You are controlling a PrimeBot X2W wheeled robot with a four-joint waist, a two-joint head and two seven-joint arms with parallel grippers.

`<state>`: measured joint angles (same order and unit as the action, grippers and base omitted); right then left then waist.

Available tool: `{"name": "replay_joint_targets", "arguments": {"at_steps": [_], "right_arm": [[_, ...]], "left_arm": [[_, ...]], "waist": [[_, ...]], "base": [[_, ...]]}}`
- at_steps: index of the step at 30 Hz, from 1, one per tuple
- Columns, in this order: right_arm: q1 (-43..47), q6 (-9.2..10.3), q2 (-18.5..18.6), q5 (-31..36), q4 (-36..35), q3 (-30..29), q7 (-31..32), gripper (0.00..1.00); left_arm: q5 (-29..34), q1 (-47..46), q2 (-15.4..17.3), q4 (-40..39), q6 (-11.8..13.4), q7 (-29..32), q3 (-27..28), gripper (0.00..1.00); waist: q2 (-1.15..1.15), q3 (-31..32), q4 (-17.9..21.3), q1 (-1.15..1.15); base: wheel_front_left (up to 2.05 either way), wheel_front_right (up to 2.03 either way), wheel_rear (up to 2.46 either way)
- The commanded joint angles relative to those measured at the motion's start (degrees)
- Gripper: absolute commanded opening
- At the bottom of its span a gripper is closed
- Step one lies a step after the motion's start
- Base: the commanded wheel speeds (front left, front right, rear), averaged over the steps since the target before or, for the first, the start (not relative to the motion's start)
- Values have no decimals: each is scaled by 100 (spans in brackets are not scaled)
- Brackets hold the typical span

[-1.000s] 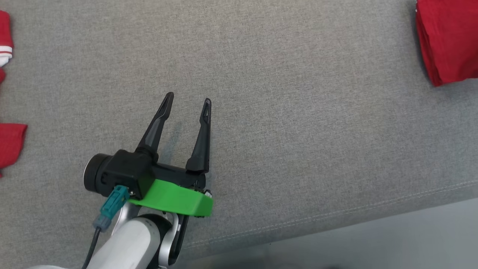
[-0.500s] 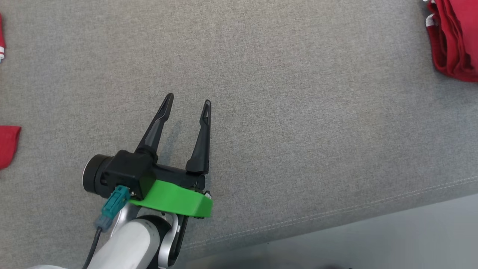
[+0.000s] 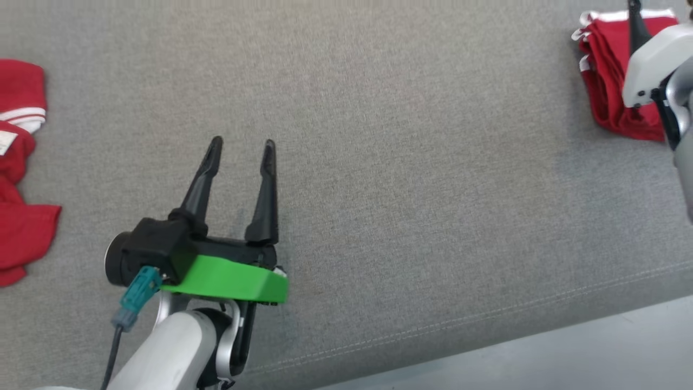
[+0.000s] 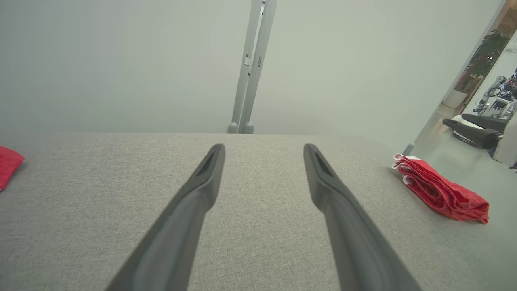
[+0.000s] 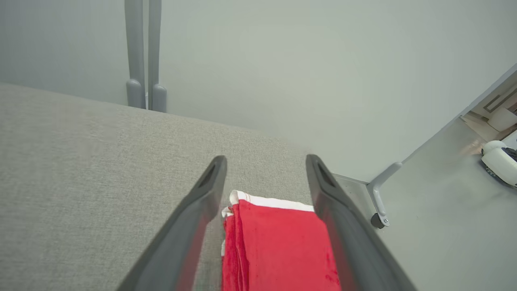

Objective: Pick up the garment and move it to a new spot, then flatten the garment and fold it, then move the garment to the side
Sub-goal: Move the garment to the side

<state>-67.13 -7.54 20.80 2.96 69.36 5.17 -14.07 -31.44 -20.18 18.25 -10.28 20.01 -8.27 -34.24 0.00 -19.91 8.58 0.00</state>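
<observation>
Overhead, in the head view, the left gripper (image 3: 242,144) is seen at the near left over the grey surface (image 3: 411,162), with its fingers spread and nothing between them. The garment (image 3: 603,86), red with white trim, is laid folded at the far right of the surface and is partly covered by the right arm (image 3: 652,59). More red cloth (image 3: 21,162) is piled at the left edge.

From the left wrist view, the two fingers are shown wide apart above bare fabric. The garment is seen to the right, near the surface's edge, and a scrap of the red cloth is seen at the left.

From the right wrist view, the right gripper (image 5: 265,159) is shown released, with its fingers parted on either side of the garment, which lies flat on the surface by the right edge. The fingers are above it and do not touch it.
</observation>
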Motion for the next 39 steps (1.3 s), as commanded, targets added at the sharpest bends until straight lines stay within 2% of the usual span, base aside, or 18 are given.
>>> {"name": "replay_joint_targets", "arguments": {"at_steps": [1, 7, 10, 15, 20, 26, 30, 33, 39], "right_arm": [[168, 10, -75, -111, -105, 22, -61, 100], [753, 10, -453, -670, -874, -40, -113, 100], [1316, 9, -572, -898, -1473, -66, -115, 100], [2333, 9, -997, -1287, -2368, -217, -117, 100], [3296, 9, -1391, -1215, -3133, -210, -107, 100], [4289, 9, -1699, -1035, -4053, -238, 126, 100], [5025, 9, -1773, -880, -4821, -298, 364, 100], [5435, 9, -1785, -1065, -5238, -286, 501, 100], [5981, 9, -1786, -1276, -5751, -322, 657, 100]], "left_arm": [[-46, 119, -1, 82, 0, -92, 87, 100], [-438, 473, -42, 363, 40, -400, 509, 100], [-558, 683, 4, 516, 61, -499, 690, 100], [-646, 1093, 111, 797, 102, -613, 1045, 100], [-665, 1469, 201, 935, -24, -676, 1364, 100], [-580, 1834, 240, 1081, -315, -694, 1507, 100], [-399, 2025, 196, 1183, -464, -696, 1526, 100], [-248, 2092, 177, 1263, -538, -695, 1481, 100], [-125, 2139, 71, 1392, -687, -696, 1460, 100]], "waist": [[0, 413, -44, 0], [0, 1035, -147, 0], [0, 1303, -233, 0], [0, 1632, -335, 0], [0, 1806, -457, 0], [0, 1925, -627, 0], [0, 1990, -766, 0], [0, 2016, -836, 0], [0, 2043, -884, 0]], "base": [[0, 0, 0], [0, 0, 0], [0, 0, 0], [0, 0, 0], [0, 0, 0], [0, 0, 0], [0, 0, 0], [0, 0, 0], [0, 0, 0]]}}
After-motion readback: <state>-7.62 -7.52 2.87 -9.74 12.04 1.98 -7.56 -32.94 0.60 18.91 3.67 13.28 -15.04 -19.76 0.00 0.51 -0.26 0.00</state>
